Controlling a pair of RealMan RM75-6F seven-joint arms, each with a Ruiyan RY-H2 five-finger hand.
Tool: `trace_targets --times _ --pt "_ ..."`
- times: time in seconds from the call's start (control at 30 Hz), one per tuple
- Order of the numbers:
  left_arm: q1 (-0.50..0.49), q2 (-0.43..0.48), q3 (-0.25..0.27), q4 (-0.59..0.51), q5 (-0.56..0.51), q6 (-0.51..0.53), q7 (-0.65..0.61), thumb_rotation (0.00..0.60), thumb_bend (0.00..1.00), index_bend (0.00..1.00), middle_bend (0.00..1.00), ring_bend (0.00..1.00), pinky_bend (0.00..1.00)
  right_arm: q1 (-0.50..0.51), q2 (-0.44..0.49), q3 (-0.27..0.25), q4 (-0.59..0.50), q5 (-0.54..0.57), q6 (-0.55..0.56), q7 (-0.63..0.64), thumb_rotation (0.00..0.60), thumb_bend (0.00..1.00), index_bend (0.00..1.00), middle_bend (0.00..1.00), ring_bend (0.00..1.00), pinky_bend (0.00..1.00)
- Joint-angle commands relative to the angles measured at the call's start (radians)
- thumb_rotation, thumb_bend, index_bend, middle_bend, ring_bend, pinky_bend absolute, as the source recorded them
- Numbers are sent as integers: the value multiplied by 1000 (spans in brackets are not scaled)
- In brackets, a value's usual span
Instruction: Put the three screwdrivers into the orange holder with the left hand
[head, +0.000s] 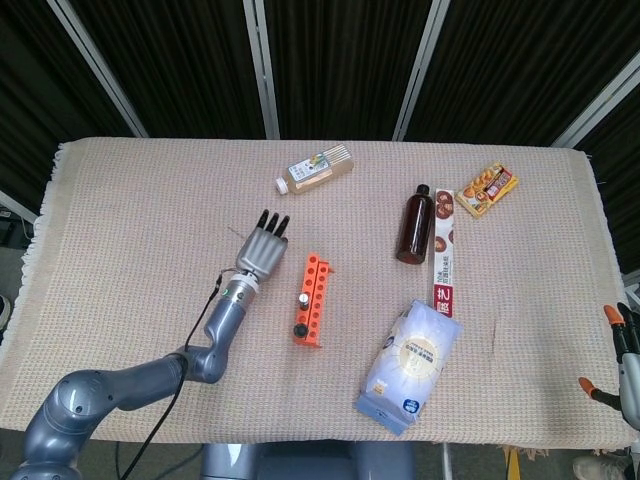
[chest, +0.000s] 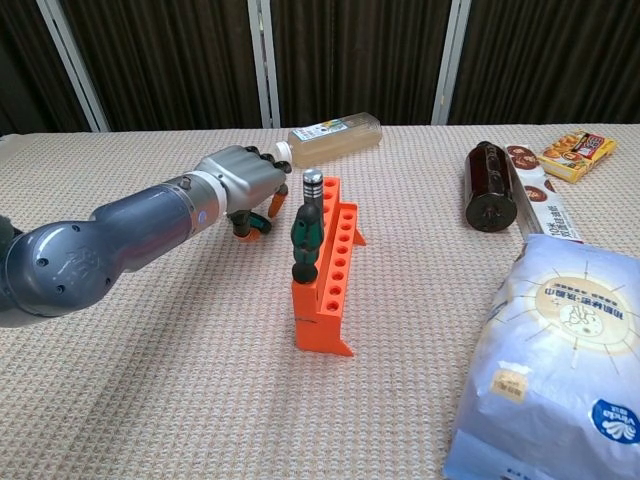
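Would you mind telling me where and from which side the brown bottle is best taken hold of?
Grip the brown bottle round its wide body, coming down from above. It lies on its side with its neck pointing away from the robot, so the body offers the broadest surface. A long box lies close along one side, so that side probably leaves little room for fingers.
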Motion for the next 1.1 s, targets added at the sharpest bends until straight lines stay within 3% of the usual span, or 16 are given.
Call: trace_targets --times 0.03,0.23,0.57,0.77,0.93,1.1 --pt "2 4 0 -4 -3 1 4 600 349 346 0 0 0 0 0 0 1 0 -1 1 600 0 0 0 0 0" --pt "3 2 -4 0 -9 -1 4 600 349 388 0 0 0 -2 -2 0 3 2 0 2 600 0 0 0 0 0" --pt "5 -24 -1 31 21 2 -20 600 349 621 1 0 0 -5 0 1 3 8 1 2 600 0 0 0 0 0" --pt "16 -9 -8 9 49 13 -64 600 350 755 95 0 0 -4 -1 2 4 8 -1 4 600 0 0 0 0 0" --pt "46 41 -39 -69 92 55 -168 600 349 787 126 0 0 -3 -2 1 6 2 -2 6 600 0 0 0 0 0" --pt "114 162 -85 -261 131 112 -320 600 349 789 134 0 0 -2 -3 -1 8 -3 -1 9 600 0 0 0 0 0"
